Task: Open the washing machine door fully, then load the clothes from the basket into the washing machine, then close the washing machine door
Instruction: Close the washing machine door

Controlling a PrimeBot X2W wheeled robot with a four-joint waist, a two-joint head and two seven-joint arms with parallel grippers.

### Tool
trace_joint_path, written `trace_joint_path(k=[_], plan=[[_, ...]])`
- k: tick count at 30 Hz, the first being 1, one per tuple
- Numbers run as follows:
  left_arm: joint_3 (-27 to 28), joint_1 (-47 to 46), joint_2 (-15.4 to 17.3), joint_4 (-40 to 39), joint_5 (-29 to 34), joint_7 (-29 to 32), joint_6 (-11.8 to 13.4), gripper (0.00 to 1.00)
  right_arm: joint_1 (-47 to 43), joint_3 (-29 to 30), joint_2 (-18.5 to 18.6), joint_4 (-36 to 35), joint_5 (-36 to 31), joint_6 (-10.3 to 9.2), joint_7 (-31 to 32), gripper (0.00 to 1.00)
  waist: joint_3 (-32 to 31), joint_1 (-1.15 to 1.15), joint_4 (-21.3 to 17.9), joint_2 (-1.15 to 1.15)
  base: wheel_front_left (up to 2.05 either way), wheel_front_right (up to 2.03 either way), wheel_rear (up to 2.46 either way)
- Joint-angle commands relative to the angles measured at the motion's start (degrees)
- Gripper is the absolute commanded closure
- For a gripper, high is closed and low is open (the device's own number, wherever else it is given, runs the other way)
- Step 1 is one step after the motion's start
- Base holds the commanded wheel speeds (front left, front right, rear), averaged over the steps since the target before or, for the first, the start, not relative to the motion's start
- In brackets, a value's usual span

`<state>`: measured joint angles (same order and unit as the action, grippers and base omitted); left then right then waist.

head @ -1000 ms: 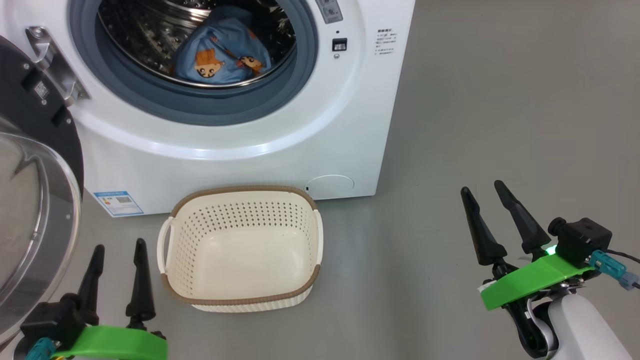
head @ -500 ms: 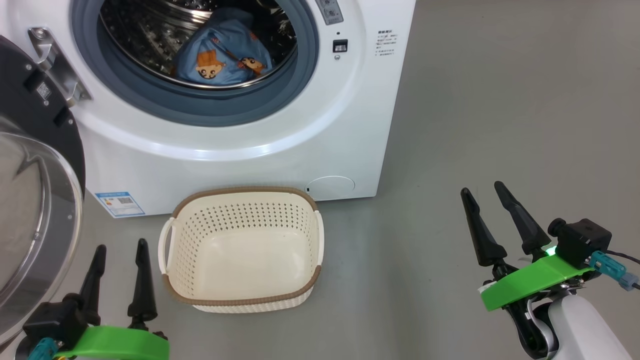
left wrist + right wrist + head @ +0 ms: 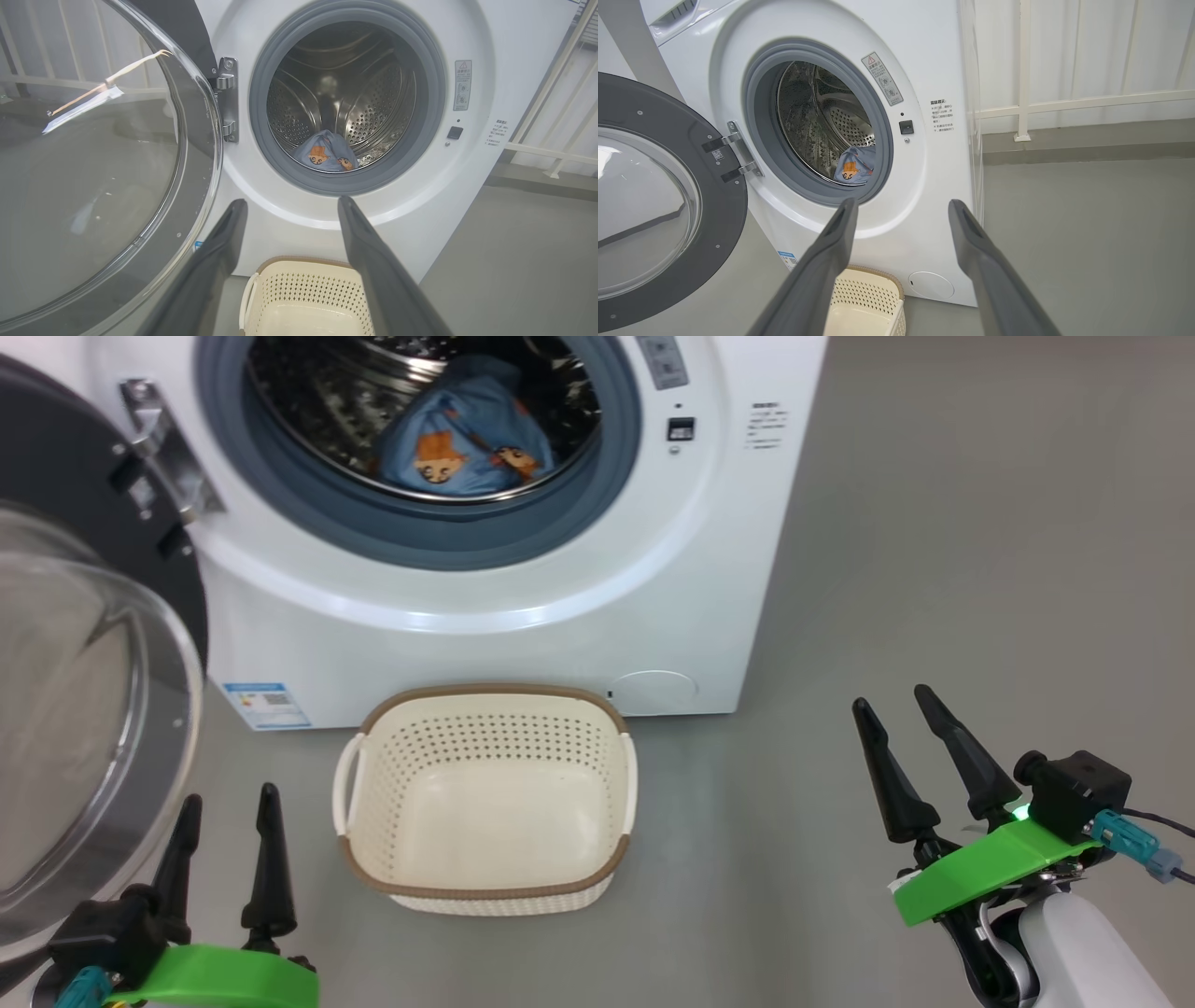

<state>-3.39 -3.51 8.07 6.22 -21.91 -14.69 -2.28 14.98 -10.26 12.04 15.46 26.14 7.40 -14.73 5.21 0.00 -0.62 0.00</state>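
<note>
The white washing machine point(image 3: 579, 569) point(image 3: 472, 154) point(image 3: 934, 196) stands before me with its round black door point(image 3: 84, 709) point(image 3: 93, 177) point(image 3: 654, 200) swung wide open to the left. Light blue clothes point(image 3: 462, 443) point(image 3: 327, 154) point(image 3: 855, 165) with orange patches lie in the steel drum. The cream basket point(image 3: 485, 798) point(image 3: 303, 298) point(image 3: 868, 303) sits on the floor in front of the machine, nothing inside it. My left gripper point(image 3: 229, 798) point(image 3: 289, 207) hangs open at the lower left, beside the basket and close to the door's glass. My right gripper point(image 3: 892, 700) point(image 3: 901, 205) is open over bare floor at the right.
Grey floor point(image 3: 980, 569) stretches to the right of the machine. A white railing point(image 3: 1064, 102) and pale wall stand behind and beside it. The open door takes up the space at my left.
The whole head view has shifted, so machine and basket sit further right in it: the camera moved. Both grippers keep their places and stay open.
</note>
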Motion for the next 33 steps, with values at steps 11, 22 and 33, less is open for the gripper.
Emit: trace_joint_path(k=[11, 22, 33], plan=[[2.6, -0.5, 0.0, -0.6, 0.5, -0.3, 0.3, 0.0, -0.3, -2.3, 0.7, -0.7, 1.3, 0.09, -0.3, 0.0, -0.8, 0.0, 8.5, 0.0, 0.0, 0.0, 0.0], [4.0, -0.7, -1.3, 0.3, 0.3, -0.3, 1.3, 0.0, -0.1, -2.9, 0.7, -0.3, 1.5, 0.09, -0.3, 0.0, -1.2, 0.0, 15.0, 0.0, 0.0, 0.0, 0.0], [5.2, -0.6, -2.9, 0.5, 1.1, -0.3, 1.6, 0.0, -0.1, -3.7, 0.5, 0.1, 1.9, 0.09, -0.3, 0.0, -2.1, 0.0, 20.9, 0.0, 0.0, 0.0, 0.0]])
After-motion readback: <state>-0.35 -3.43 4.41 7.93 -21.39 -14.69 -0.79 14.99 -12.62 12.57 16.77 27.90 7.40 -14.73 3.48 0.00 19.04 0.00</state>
